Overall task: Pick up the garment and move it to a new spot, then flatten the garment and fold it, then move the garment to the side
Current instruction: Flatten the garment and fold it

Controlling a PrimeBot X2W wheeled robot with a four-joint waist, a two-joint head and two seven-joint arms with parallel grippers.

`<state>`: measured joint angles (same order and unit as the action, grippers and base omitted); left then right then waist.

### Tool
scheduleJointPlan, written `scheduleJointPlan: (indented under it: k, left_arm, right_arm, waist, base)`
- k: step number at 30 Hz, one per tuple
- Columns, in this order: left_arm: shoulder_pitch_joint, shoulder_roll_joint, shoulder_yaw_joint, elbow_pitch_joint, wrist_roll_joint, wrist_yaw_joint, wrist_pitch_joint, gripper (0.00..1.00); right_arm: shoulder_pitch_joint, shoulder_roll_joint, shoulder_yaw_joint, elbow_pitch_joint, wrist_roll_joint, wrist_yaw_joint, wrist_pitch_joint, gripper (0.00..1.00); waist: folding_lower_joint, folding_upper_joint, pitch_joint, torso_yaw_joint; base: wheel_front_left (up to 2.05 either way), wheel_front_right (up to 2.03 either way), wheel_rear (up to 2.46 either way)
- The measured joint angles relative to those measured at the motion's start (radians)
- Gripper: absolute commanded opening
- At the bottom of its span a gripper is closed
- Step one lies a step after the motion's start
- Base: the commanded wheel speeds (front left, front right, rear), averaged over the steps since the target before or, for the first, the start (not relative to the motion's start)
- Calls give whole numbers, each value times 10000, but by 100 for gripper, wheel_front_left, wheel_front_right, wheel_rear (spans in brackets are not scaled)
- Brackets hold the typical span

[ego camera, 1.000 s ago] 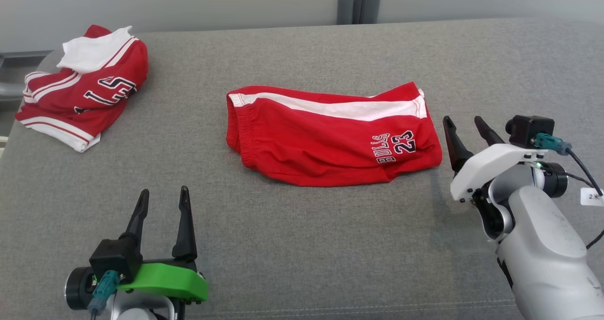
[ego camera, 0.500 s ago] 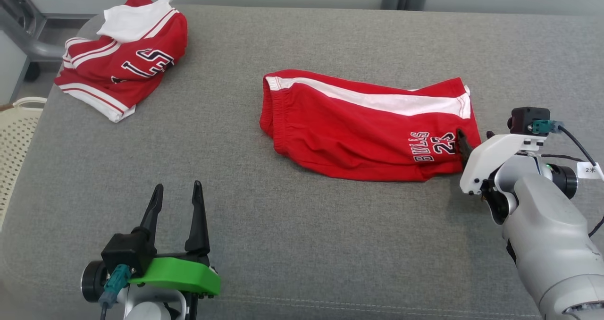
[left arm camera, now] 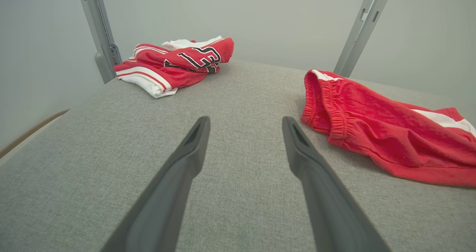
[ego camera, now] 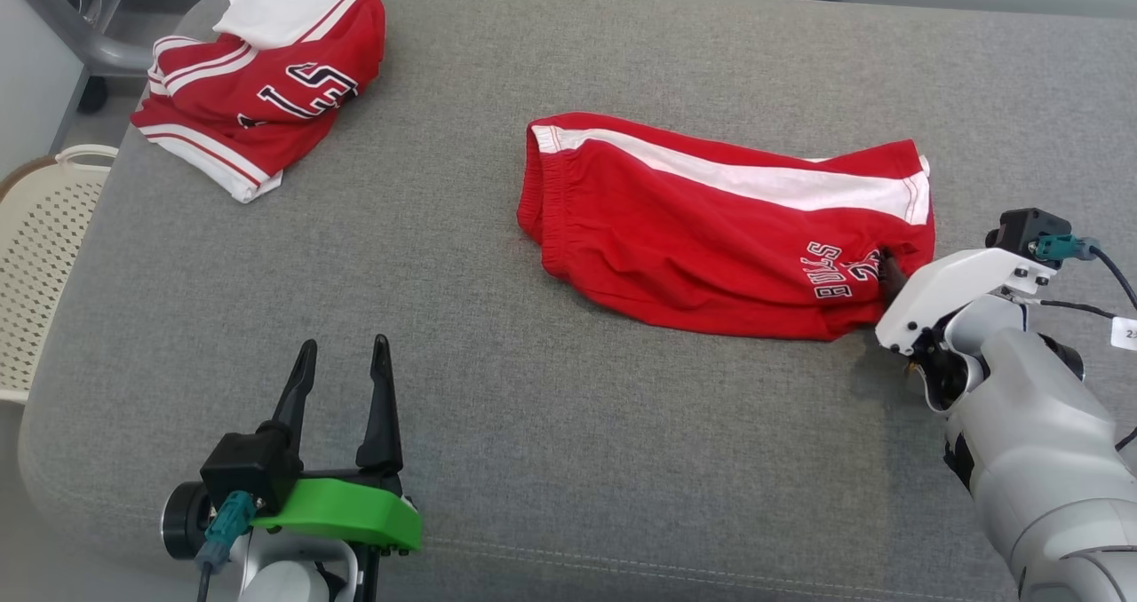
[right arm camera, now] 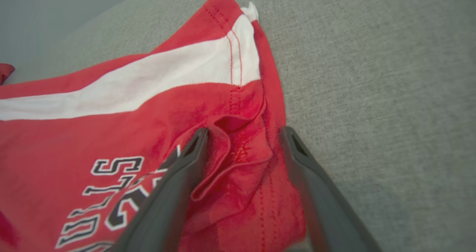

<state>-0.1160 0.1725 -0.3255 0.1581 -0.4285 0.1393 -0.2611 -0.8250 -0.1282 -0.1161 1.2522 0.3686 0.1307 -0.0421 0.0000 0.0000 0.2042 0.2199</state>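
right claw [right arm camera: 244, 131] astride the shorts' [ego camera: 711, 238] hem end
jaws apart, a bunched fold between them; the shorts stretch lengthwise to its left; left claw [ego camera: 345, 346], also apart, is well off.

Grey fabric bench [ego camera: 622, 460] carries red shorts [ego camera: 702, 238] and a jersey [ego camera: 266, 78].

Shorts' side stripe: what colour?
White stripe on red shorts, crossed by red stitching lines near the hem. Shows best in the right wrist view.
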Motion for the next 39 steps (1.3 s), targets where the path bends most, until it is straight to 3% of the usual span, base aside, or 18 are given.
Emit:
scheduleJointPlan:
  k: [1, 2, 3, 5, 13, 20, 30, 39]
  left_arm:
    - [0, -6, 25, 12, 6, -27, 0, 100]
    - [0, -13, 42, 21, 31, -48, -2, 100]
    - [0, -19, 65, 33, 61, -69, -2, 100]
    - [1, -35, 107, 50, 84, -86, -2, 100]
    - [41, -48, 242, 73, 174, -173, -2, 100]
    - [210, -21, 253, 98, 238, -205, 0, 100]
    - [278, 46, 111, -146, 247, -226, 44, 100]
    - [252, 82, -92, -516, 337, -247, 196, 100]
  right_arm:
    - [-2, 25, 0, 10, 61, 0, 58, 78]
    - [-2, 71, -15, 21, 169, -2, 94, 47]
    - [-2, 127, -38, 29, 311, -2, 161, 37]
    - [5, 199, -54, 50, 527, -2, 226, 0]
    - [198, 267, 123, -169, 1231, 0, 69, 0]
    - [340, 36, 405, -1214, 2562, 0, 679, 0]
    - [1067, -1649, 1135, -2692, 3992, 0, 1647, 0]
    - [1161, -2782, 991, -2460, 4381, 0, 1659, 0]
  waist:
    - [0, 0, -10, 7]
    - [0, 0, -22, 11]
    - [0, 0, -33, 11]
    - [0, 0, -63, 2]
    - [0, 0, -187, -167]
    - [0, 0, -363, -481]
    - [0, 0, -508, -1166]
    - [0, 0, -357, -1657]
  base:
    - [0, 0, 0]
    - [0, 0, 0]
    - [0, 0, 0]
    - [0, 0, 0]
    - [0, 0, 0]
    - [0, 0, 0]
    - [0, 0, 0]
    - [0, 0, 0]
